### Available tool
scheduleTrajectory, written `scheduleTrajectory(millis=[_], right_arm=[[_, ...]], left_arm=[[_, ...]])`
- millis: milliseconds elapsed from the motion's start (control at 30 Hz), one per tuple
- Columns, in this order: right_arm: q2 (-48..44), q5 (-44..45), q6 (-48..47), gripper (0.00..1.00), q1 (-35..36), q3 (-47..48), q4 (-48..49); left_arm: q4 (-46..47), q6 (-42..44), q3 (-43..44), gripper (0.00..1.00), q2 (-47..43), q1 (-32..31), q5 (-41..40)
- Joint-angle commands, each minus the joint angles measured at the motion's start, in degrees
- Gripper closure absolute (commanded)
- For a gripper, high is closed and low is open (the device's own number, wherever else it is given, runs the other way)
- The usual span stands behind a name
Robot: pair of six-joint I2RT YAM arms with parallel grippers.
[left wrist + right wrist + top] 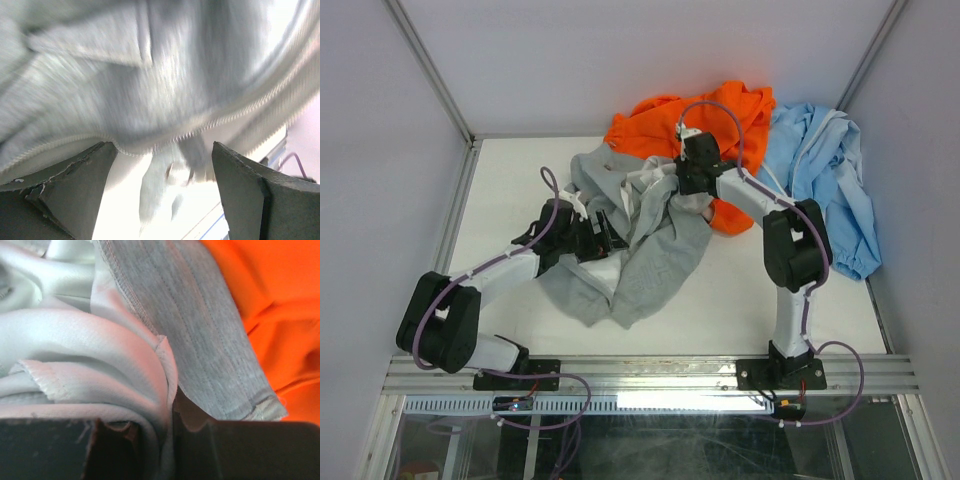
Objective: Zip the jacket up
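Jacket (655,255) heaped grey and rumpled at centre of table (510,180), pale lining (75,335) turned out, zipper teeth (215,122) curving along a loose edge. Left gripper (162,155) low at near-left folds, jaws spread wide, zipper edge draped across the gap. Right gripper (170,422) angled in from the right, jaws pinching a lining fold. Orange garment (720,110) and light blue jacket (825,170) behind.

we are looking into a robotics lab cell: plain pale panels (620,60) are walling in a white table (500,190) on three sides, aluminium posts (428,65) are running up the corners, and the left arm (450,320) and the right arm (795,250) are sitting bolted to a metal rail (650,372) along the near edge, side by side, white with black joints.
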Motion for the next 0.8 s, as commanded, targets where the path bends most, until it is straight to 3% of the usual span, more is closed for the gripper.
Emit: scheduleTrajectory(millis=[0, 100, 367, 600, 767], right_arm=[[3.73, 3.9, -7.29, 0.84, -1.12, 13.76, 2.66], [2.83, 3.12, -7.71, 0.7, -1.04, 14.83, 0.05], [-14.53, 4.93, -4.1, 0.34, 0.5, -2.72, -1.31], [-28.18, 8.02, 1.52, 0.21, 7.47, -13.23, -3.12], [-33.83, 7.84, 9.65, 0.21, 16.43, -21.75, 5.08]], left_arm=[[1.61, -3.66, -0.3, 0.17, -3.13, -4.1, 4.26], [-1.48, -2.56, 0.39, 0.15, -7.14, -4.1, 0.81], [-16.13, 3.1, 4.7, 0.07, -16.94, -2.09, -12.58], [-19.71, 5.62, 1.66, 0.01, -21.85, 9.36, -11.78], [-22.33, 10.11, 3.82, 0.01, -20.64, 17.99, -5.93]])
